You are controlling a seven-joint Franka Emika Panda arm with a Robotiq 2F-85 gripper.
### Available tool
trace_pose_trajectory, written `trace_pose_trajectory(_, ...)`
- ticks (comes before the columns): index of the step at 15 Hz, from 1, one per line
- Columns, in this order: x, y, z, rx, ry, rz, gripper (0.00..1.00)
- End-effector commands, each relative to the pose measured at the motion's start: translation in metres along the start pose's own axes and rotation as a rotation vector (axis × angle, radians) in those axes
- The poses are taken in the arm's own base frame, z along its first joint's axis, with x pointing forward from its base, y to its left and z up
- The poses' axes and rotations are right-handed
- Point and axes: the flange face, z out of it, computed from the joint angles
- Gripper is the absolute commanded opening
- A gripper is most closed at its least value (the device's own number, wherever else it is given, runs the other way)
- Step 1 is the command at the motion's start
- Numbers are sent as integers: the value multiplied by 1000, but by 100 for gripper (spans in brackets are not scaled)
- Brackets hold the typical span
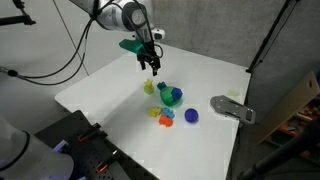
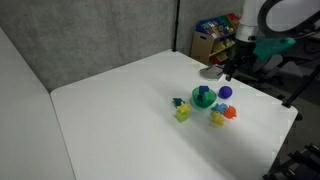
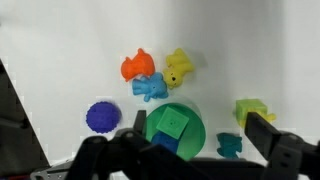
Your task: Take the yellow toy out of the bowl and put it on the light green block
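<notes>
Orange toy [image 3: 137, 65], light-blue toy [image 3: 150, 87] just beside it, blue round piece [image 3: 101, 117], white table [image 3: 70, 50]

A lab-like robot workspace: white table [image 1: 110, 92], grey partition panels [image 2: 100, 35], loose black cables [image 1: 40, 77], cluttered shelf [image 2: 212, 38] behind.

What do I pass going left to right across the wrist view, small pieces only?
Blue round piece, orange piece, light blue toy, yellow toy, small teal piece, light green block. The bowl spans several of these, so I leave it out.
</notes>
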Motion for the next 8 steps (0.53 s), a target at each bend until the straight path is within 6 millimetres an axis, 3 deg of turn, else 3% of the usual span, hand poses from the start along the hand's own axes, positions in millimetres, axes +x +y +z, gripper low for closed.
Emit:
trace_pose_trajectory(1,-46,30,-39,35,18,33,100)
trace_pose_trajectory(4,-62,59,-74,70,19,78,100)
trace_pose_trajectory(8,-70,93,-124,111,11,113,100)
